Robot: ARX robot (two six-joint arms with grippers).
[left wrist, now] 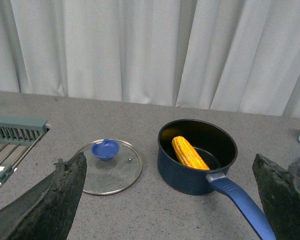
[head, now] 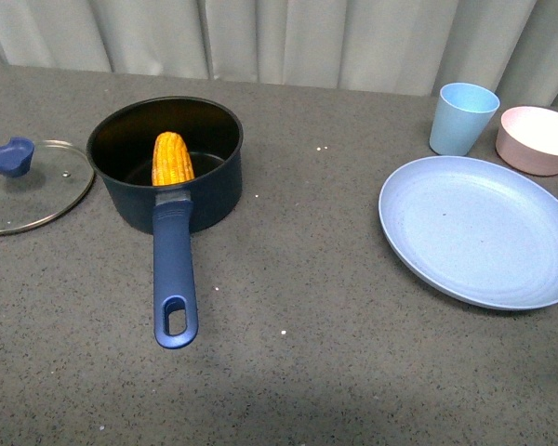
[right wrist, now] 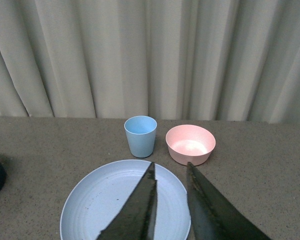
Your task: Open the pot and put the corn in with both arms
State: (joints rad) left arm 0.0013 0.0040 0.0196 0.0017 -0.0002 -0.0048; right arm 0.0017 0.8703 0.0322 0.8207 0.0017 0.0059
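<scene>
Far left, the glass lid (head: 26, 186) lies flat on the grey table (head: 307, 325), blue knob up, just beside the pot (head: 165, 163). The pot stands uncovered, and the corn (head: 171, 159) leans inside it, tip against the wall by the long blue handle. Further right sit a blue plate (head: 479, 229), a blue cup (head: 462, 118) and a pink bowl (head: 538, 139). Left gripper (left wrist: 170, 200) gapes wide, holding nothing; right gripper (right wrist: 169, 177) hovers over the plate, fingers nearly together, empty.

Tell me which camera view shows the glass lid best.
The left wrist view: the glass lid lies flat beside the pot, blue knob up, most of the rim visible. The front view cuts the lid at the picture's left edge. The right wrist view shows none of it.
</scene>
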